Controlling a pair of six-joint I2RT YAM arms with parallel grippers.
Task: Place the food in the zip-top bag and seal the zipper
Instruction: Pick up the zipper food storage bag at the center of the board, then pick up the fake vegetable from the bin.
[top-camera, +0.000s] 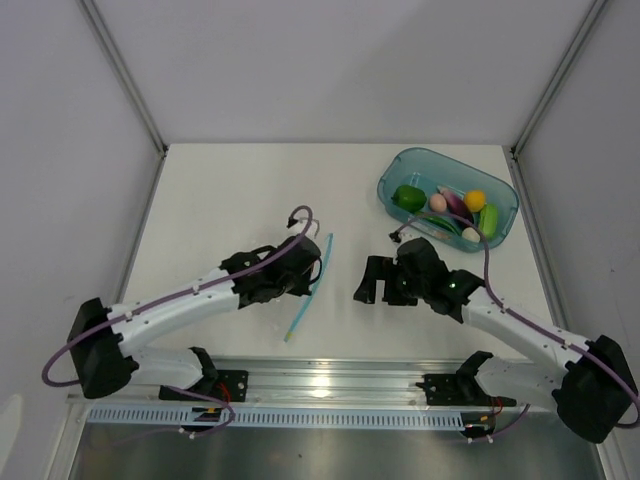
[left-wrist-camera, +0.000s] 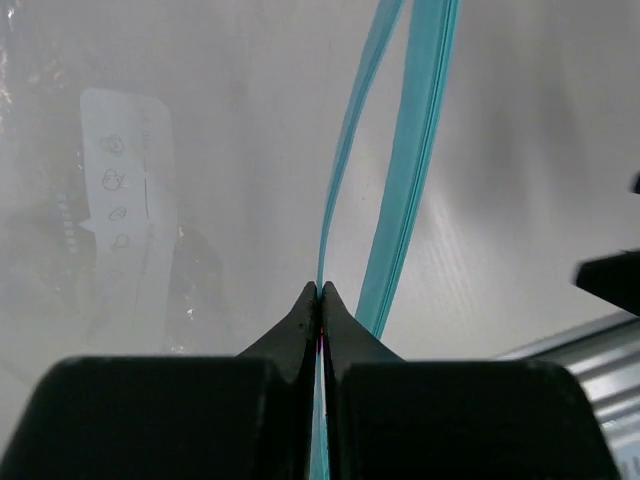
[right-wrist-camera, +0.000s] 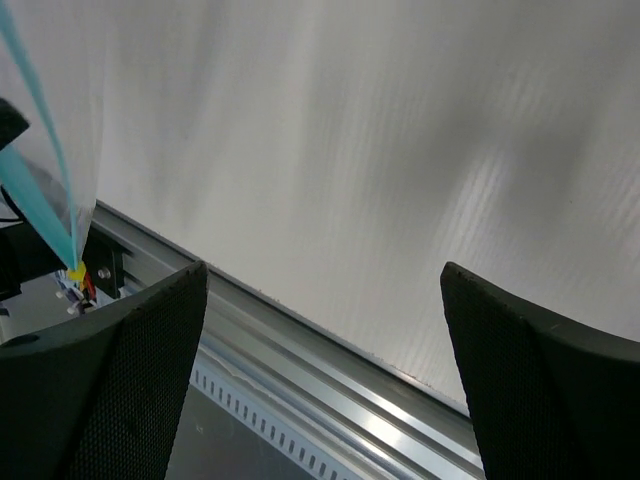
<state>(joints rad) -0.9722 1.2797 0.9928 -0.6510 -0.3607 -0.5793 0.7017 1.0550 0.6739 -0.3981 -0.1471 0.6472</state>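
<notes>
Zipper (left-wrist-camera: 408, 150): lay lengthwise straight ahead of left gripper (left-wrist-camera: 320, 290), whose jaws pinched one lip
Right gripper (right-wrist-camera: 323, 285): spread, empty, nearer the food (top-camera: 450, 207)

The left claw (left-wrist-camera: 320, 292) is pinched tight on one lip of the blue zipper (left-wrist-camera: 342, 170) of the clear bag (left-wrist-camera: 230, 130). The other lip runs just beside it, parted. A white patch (left-wrist-camera: 125, 200) shows on the bag.

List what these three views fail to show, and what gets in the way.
Left wrist: white patch on the zip-top bag, print blurred.
Top view: bag's clear body, largely under the left gripper; only its zipper shows.
Top view: food overlaps in the teal tub, too small to count.
Right wrist view: food and tub out of frame.
</notes>
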